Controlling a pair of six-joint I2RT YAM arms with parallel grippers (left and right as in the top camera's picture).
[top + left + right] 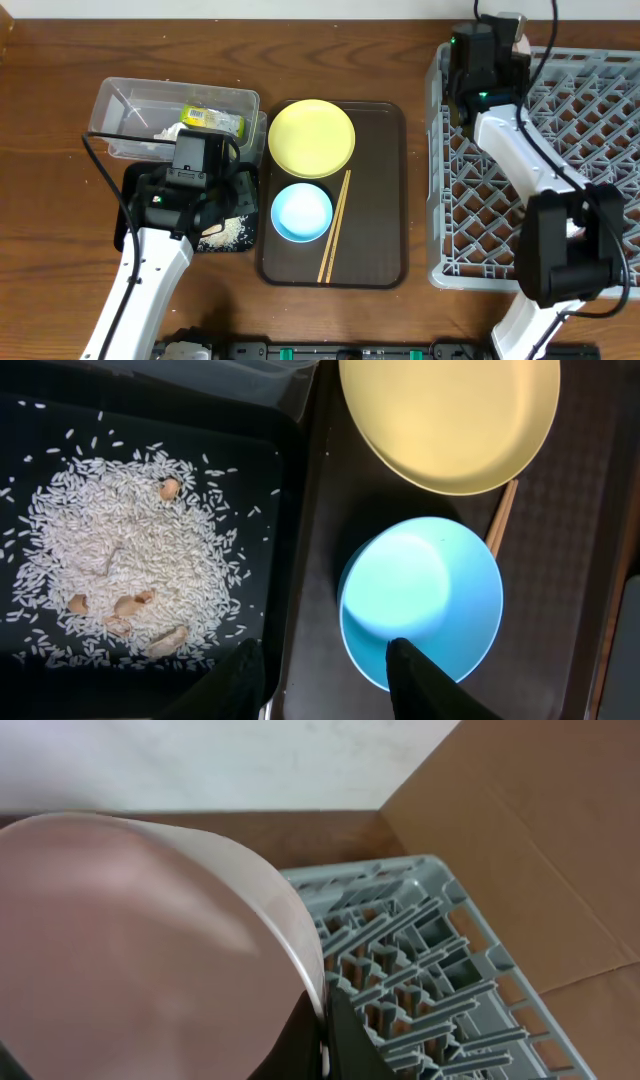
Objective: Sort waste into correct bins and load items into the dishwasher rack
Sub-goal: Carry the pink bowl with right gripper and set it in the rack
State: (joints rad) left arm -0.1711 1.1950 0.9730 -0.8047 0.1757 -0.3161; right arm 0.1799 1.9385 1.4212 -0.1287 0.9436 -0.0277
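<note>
Two bowls: my right pincer (322,1030) clenches the white bowl (130,940) over the rack (440,980) for loading; left pincer (322,655), released, hovers left of the blue bowl (430,590).

The table (60,250) is dark brown wood with visible grain and a slight sheen. The dishwasher rack (590,110) is matt grey plastic. The yellow plate (311,137) and the pale blue bowl (301,212) look smooth and softly matt. The chopsticks (334,226) are pale bare wood. The brown serving tray (385,200) has a finely textured face. The clear tub (130,100) is glossy transparent plastic, and the black tray (262,590) is smooth. The white bowl (130,950) has a soft sheen. The cardboard (540,840) is matt brown.
</note>
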